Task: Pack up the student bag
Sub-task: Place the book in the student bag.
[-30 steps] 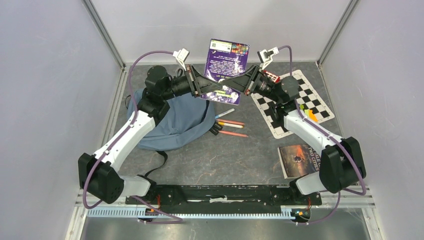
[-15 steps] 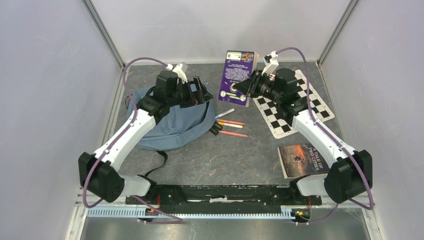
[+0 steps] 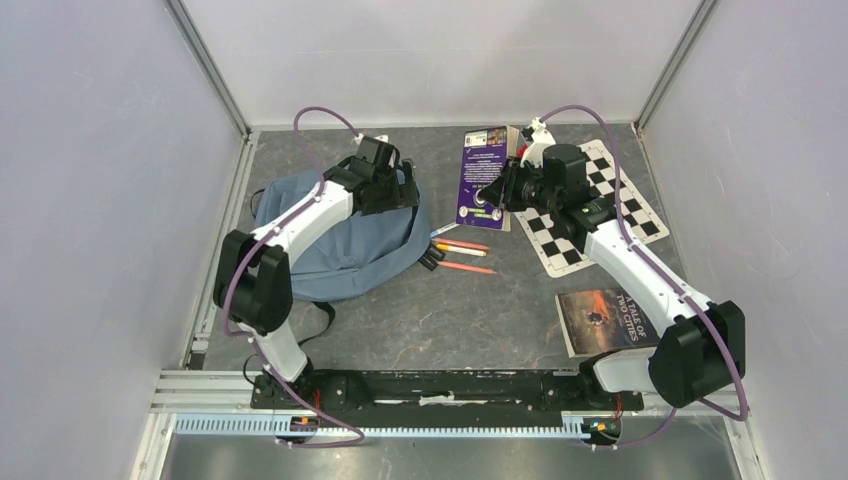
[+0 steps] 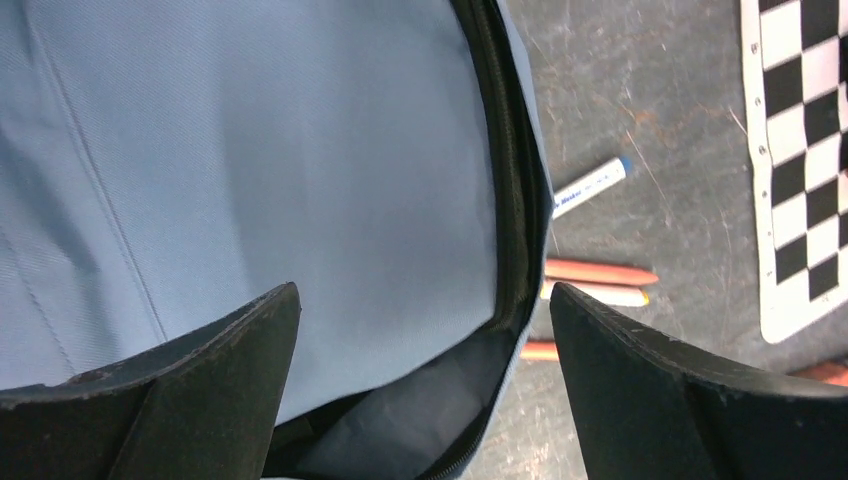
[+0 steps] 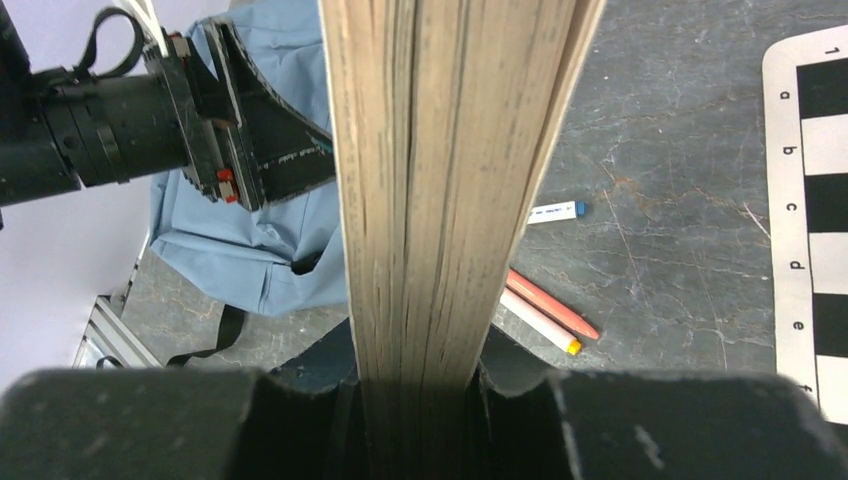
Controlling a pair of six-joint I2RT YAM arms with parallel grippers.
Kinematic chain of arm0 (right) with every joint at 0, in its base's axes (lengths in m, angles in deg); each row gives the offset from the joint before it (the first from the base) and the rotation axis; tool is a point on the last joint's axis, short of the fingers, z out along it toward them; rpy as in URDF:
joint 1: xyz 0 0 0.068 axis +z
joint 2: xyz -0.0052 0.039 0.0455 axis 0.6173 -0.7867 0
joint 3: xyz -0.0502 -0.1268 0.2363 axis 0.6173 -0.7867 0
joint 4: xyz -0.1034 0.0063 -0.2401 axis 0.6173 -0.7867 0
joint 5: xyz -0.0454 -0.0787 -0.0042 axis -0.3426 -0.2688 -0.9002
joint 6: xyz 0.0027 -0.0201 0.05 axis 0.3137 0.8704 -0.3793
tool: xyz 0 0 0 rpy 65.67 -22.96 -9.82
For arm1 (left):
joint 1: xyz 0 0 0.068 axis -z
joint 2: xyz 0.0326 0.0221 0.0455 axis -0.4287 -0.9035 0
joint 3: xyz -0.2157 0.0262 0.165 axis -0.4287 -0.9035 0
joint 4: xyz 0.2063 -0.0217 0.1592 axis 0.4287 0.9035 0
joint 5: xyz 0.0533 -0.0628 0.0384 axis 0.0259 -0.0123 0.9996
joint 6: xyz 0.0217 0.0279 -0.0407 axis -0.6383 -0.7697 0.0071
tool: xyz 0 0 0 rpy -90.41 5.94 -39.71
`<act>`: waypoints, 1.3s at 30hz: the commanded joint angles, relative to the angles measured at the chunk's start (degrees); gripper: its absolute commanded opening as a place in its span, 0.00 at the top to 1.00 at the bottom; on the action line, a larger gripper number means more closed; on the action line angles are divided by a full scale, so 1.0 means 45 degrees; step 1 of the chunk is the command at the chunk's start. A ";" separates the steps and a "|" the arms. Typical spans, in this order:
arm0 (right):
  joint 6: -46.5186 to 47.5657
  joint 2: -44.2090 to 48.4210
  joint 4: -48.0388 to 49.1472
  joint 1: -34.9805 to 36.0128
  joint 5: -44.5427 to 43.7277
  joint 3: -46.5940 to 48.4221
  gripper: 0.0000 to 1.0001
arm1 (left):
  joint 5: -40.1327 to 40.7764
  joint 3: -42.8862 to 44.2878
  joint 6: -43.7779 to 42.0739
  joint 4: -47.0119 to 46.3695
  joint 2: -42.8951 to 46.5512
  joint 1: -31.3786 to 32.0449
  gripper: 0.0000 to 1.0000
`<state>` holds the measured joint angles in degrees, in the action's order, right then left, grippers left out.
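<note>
Blue-grey student bag (image 3: 335, 250) lies left on the table (image 3: 420, 320), apparently nothing packed; pens (image 3: 460, 255), chess mat (image 3: 600, 200) and dark book (image 3: 598, 318) lie loose. Left wrist: left gripper (image 4: 422, 300) spread, empty, over the bag's unzipped mouth. Right wrist: right gripper (image 5: 425, 400) clamps the purple book (image 5: 450, 150) edge-on.

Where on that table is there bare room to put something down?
The widest bare patch of table lies near the arms, bordered by the student bag, the pens and the paperback. It is crowded farther back, around the purple book and checkered mat.
</note>
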<state>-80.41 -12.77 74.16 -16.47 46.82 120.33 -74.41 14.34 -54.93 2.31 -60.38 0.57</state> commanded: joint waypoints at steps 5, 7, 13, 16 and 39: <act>0.0431 0.0768 0.0530 0.0013 -0.0332 0.0370 1.00 | 0.1482 0.1024 -0.0431 -0.0195 -0.0688 -0.0006 0.01; 0.0442 0.0756 0.0499 0.0013 -0.0317 0.0350 1.00 | 0.1305 0.1096 -0.0588 -0.0232 -0.0859 -0.0005 0.01; 0.0459 0.0680 0.0493 0.0014 -0.0205 0.0427 1.00 | 0.0625 0.1240 -0.0811 -0.0195 -0.1406 -0.0006 0.01; 0.0462 0.0575 0.0330 0.0013 -0.0191 0.0489 1.00 | -0.0218 0.1068 -0.0608 -0.0721 -0.1488 0.0035 0.00; 0.0532 -0.0164 -0.0851 0.0260 -0.0662 0.1039 1.00 | 0.1743 -0.0108 -0.0799 0.0052 0.1453 0.0176 0.98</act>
<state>-78.40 -12.33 66.40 -16.08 42.86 120.70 -68.97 15.41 -58.74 3.63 -62.47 1.80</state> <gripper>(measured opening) 0.276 0.052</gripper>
